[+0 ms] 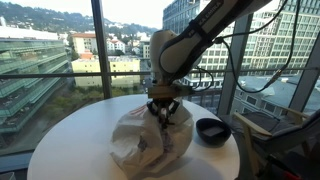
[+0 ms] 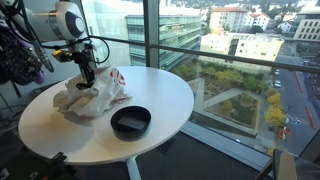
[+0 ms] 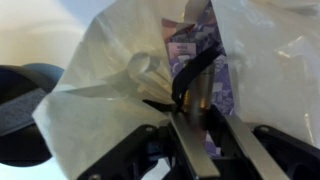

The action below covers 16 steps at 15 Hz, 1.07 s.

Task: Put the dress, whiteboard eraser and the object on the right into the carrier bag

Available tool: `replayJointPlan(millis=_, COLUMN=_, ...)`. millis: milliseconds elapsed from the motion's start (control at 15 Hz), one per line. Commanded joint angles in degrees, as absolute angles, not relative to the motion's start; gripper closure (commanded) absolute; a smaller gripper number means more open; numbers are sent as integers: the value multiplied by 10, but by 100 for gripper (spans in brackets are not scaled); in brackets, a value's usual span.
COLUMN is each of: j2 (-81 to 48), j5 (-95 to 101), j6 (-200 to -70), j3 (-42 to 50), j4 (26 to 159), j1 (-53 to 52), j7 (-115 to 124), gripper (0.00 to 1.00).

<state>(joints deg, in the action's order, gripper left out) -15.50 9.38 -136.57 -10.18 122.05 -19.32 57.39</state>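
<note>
A white plastic carrier bag (image 1: 145, 142) lies crumpled on the round white table (image 1: 70, 140); it also shows in an exterior view (image 2: 98, 95). In the wrist view the bag (image 3: 90, 100) gapes open, with purple patterned cloth, the dress (image 3: 200, 45), inside. My gripper (image 3: 195, 112) is at the bag's mouth, its fingers close together on a dark narrow object (image 3: 188, 85) that I cannot identify. In both exterior views the gripper (image 1: 163, 115) (image 2: 88, 78) dips into the top of the bag.
A black bowl (image 1: 212, 130) (image 2: 130, 121) stands on the table beside the bag; it shows at the left edge of the wrist view (image 3: 20, 110). Windows surround the table (image 2: 60, 135). Dark equipment stands past the table's edge (image 2: 15, 50).
</note>
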Motion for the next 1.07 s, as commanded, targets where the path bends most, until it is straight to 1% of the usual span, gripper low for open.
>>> replayJointPlan(millis=0, j2=-181, j5=155, j6=-1449, j3=-89, j4=1204, j1=-217, j7=586, gripper=87)
replayJointPlan(millis=333, j2=-192, j5=202, j6=-1553, j3=-61, j4=1180, j1=-249, j7=608, gripper=87)
replayJointPlan(millis=467, j2=-201, j5=237, j6=-1589, j3=-34, j4=1172, j1=-265, j7=632, gripper=90)
replayJointPlan(millis=733, j2=-224, j5=305, j6=-1605, j3=24, j4=1173, j1=-287, j7=677, gripper=90)
replayJointPlan(millis=867, j2=-237, j5=319, j6=-1611, j3=39, j4=1174, j1=-293, j7=690, gripper=89)
replayJointPlan(millis=933, j2=-240, j5=312, j6=-1614, j3=38, j4=1174, j1=-293, j7=691, gripper=45)
replayJointPlan(millis=1000, j2=-241, j5=307, j6=-1614, j3=37, j4=1175, j1=-296, j7=689, gripper=45)
